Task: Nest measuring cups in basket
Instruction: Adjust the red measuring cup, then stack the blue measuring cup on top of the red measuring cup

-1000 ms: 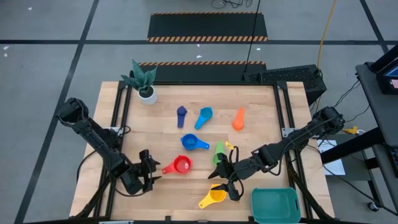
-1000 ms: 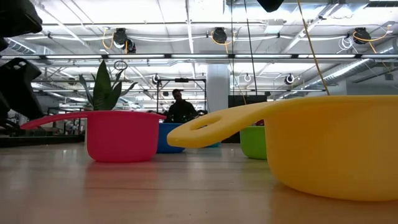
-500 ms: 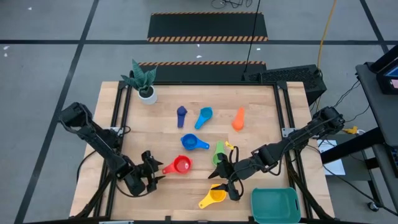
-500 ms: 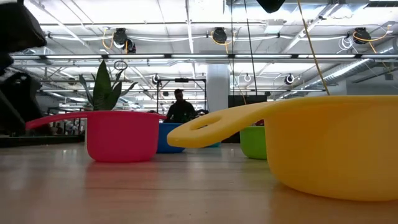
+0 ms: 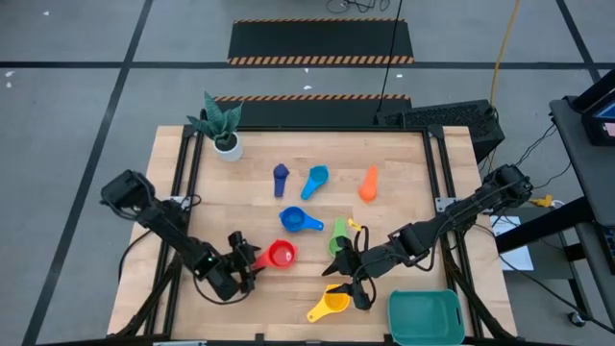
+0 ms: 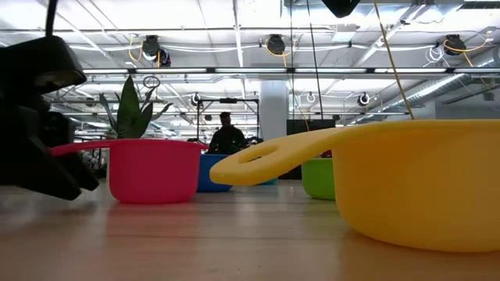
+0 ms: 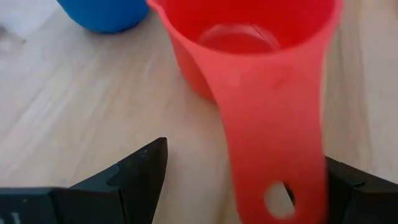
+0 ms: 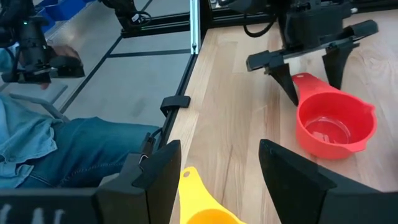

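The red measuring cup (image 5: 282, 254) stands upright on the table, its flat handle (image 5: 261, 259) pointing toward the left edge. My left gripper (image 5: 248, 261) is open and low over the wood, one finger on either side of that handle (image 7: 273, 155). My right gripper (image 5: 350, 280) hangs open above the yellow cup (image 5: 330, 304) and touches nothing. The green cup (image 5: 338, 235), blue cup (image 5: 300, 220), light blue cup (image 5: 316, 181), navy cup (image 5: 280, 176) and orange cup (image 5: 369, 183) lie apart on the table. The teal basket (image 5: 426, 317) sits at the near right corner.
A white pot with a plant (image 5: 227, 144) stands at the far left corner. My left arm reaches over the wood between the red cup and the left edge. A seated person's legs (image 8: 62, 149) show beyond the table's edge in the right wrist view.
My left gripper has sunk toward the table and moved right, toward the red cup, tipping further down. Its open fingers now stand on either side of the cup's handle. The cup has kept its place.
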Robot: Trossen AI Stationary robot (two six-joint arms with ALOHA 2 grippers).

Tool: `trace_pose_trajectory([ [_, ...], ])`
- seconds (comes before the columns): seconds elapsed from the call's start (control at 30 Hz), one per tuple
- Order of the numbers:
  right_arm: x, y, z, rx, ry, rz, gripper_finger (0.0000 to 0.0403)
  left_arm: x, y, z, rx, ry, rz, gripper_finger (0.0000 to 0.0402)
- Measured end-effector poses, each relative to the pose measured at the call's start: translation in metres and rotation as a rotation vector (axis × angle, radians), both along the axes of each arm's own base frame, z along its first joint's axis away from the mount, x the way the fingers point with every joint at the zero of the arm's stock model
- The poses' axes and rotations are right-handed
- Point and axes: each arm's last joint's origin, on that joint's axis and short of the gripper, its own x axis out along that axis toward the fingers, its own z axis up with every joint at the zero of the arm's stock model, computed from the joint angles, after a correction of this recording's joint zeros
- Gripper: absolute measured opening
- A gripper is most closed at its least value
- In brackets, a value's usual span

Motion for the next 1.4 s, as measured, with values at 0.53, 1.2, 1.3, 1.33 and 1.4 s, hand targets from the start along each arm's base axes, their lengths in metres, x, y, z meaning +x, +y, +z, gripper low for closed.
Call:
trace_pose_trajectory([
  [0.53, 0.0, 0.0, 0.0, -0.004, 0.003, 0.001, 0.021, 0.024, 0.012, 0.008, 0.015, -0.078, -0.027, 0.0204],
  [1.2, 0.002, -0.007, 0.0, -0.181, -0.065, -0.184, 0.021, 0.018, 0.015, 0.025, 0.036, -0.069, -0.077, 0.0333],
  [1.3, 0.001, -0.011, -0.002, -0.235, -0.064, -0.267, 0.021, 0.013, 0.017, 0.035, 0.008, -0.062, -0.074, 0.0361],
  [1.33, 0.001, -0.013, -0.004, -0.243, -0.063, -0.298, 0.021, 0.011, 0.017, 0.038, -0.006, -0.062, -0.078, 0.0368],
  [1.4, 0.001, -0.019, -0.01, -0.254, -0.05, -0.36, 0.0212, 0.008, 0.017, 0.044, -0.032, -0.071, -0.079, 0.0376],
])
